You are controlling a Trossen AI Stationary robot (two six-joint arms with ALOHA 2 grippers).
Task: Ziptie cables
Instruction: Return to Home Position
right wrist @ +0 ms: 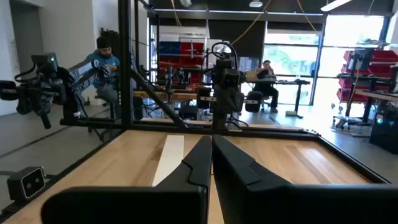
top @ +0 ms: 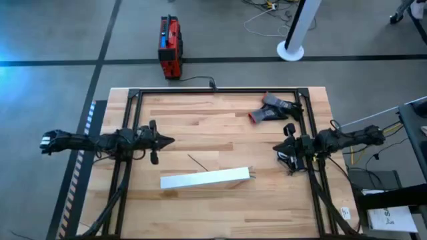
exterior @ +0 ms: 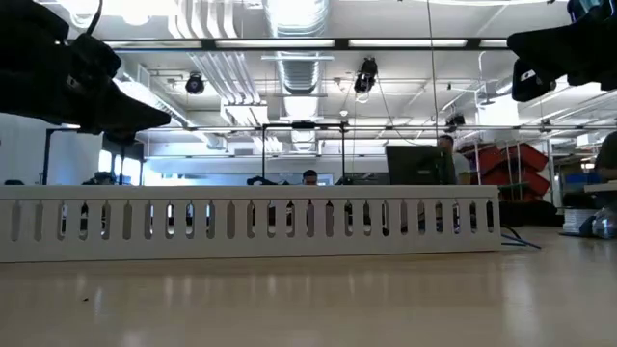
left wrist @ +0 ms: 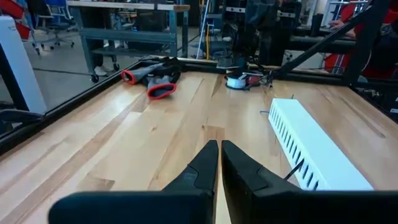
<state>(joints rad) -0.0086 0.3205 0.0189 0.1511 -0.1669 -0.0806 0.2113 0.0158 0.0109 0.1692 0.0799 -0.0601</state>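
The ziptie (top: 198, 162), a thin black strip, lies flat on the wooden table just beyond the long white slotted channel (top: 205, 179); in the left wrist view the ziptie (left wrist: 292, 168) lies against the channel (left wrist: 311, 143). A few thin cables (top: 253, 175) poke out at the channel's right end. My left gripper (top: 170, 141) hovers shut at the table's left, pointing right, with nothing in it. My right gripper (top: 275, 148) hovers shut at the right, pointing left, also with nothing in it.
A pair of dark gloves with red cuffs lies at the far right of the table. A black metal frame (top: 213, 90) runs around the tabletop. Bare wood lies between the two grippers. People sit at desks in the room beyond.
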